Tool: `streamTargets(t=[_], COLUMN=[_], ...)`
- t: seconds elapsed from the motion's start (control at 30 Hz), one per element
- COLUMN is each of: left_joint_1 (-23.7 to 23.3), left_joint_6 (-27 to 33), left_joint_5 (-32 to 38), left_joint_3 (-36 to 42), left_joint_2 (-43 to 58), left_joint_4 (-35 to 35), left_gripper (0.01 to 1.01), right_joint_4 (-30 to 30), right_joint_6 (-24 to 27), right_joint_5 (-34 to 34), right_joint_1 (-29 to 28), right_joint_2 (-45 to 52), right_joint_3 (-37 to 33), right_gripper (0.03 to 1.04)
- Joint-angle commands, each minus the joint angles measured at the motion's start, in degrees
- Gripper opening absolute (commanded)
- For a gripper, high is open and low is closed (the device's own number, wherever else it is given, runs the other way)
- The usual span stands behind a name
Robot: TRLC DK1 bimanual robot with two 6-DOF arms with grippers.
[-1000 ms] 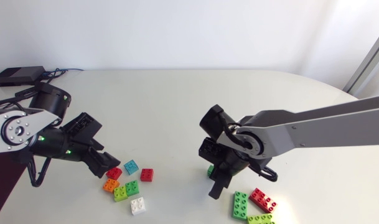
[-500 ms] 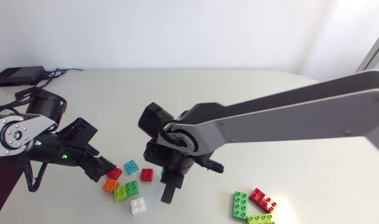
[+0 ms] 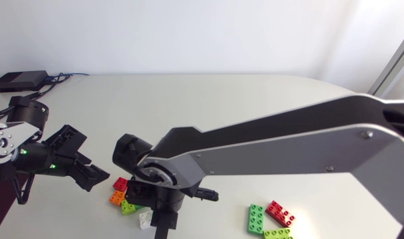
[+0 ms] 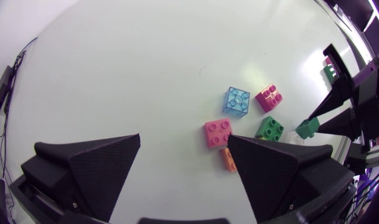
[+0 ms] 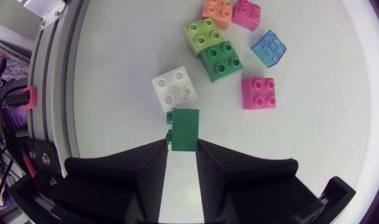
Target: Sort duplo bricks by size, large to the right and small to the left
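Brick (image 5: 184,129) lengthwise in right hand (image 5: 182,147)

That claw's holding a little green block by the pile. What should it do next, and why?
Probably set it down and open. The right claw grips a small green brick just beside the white brick, among the small bricks on the left.
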State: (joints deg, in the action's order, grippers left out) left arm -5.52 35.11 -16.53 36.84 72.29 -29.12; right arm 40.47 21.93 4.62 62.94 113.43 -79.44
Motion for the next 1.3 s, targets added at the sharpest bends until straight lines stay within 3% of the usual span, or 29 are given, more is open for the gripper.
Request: streamTargets(t=[0.0,0.4,1.0,1.13,1.27], left_joint_1=[-0.6,-1.5,-2.0,-2.0,-2.0], left_joint_6=[1.4,1.6,1.3,1.3,1.2], left_joint_5=[-1.0,-1.3,-1.3,-1.4,-1.3], left_joint_3=[-1.6,-1.6,-0.6,-0.5,-0.5], left_joint_2=[-0.5,-0.1,-0.9,-1.1,-1.1], left_joint_4=[-0.1,-0.1,-0.1,-0.1,-0.1], left_gripper=[0.979,0.979,0.980,0.980,0.980], right_joint_4=[1.5,2.9,3.2,4.8,4.8], right_joint_6=[1.0,1.3,1.6,1.6,1.6], right_joint_5=[1.3,2.1,-0.3,-0.8,-1.5], right_joint_1=[0.9,2.7,1.4,0.7,-0.4], right_joint_2=[-0.3,6.4,10.5,12.2,12.9], right_joint_3=[0.4,-8.2,-13.1,-16.4,-17.7], right_gripper=[0.14,0.14,0.15,0.29,0.29])
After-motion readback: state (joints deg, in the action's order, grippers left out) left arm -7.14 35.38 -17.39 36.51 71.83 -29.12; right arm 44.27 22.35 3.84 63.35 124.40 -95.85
